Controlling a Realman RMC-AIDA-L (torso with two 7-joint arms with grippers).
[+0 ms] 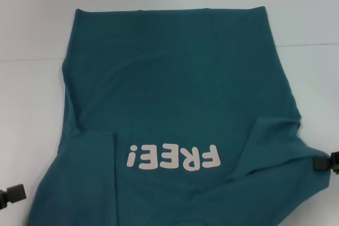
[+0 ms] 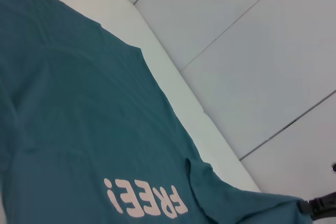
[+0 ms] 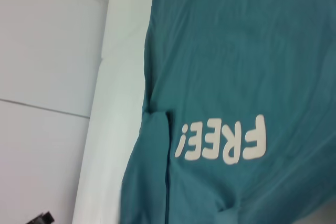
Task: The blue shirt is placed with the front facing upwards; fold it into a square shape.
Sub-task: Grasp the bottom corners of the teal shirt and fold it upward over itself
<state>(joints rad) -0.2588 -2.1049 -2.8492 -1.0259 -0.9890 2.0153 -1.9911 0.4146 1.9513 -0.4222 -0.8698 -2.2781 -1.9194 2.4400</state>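
Observation:
The blue shirt [image 1: 175,93] lies spread on the white table, chest up, its white "FREE!" lettering [image 1: 173,157] near my side. Both sleeves are turned in over the body, one at the left [image 1: 90,152] and one at the right [image 1: 275,141]. My left gripper [image 1: 13,194] sits at the near left, just off the shirt's edge; it also shows small in the right wrist view [image 3: 42,217]. My right gripper [image 1: 324,162] is at the far right, against the edge of the folded right sleeve, and shows in the left wrist view [image 2: 321,208]. The neck is out of view.
The white table [image 1: 32,109] reaches beyond the shirt on the left, right and far sides. Its edge [image 2: 173,77] and a pale tiled floor [image 2: 252,51] show in the wrist views.

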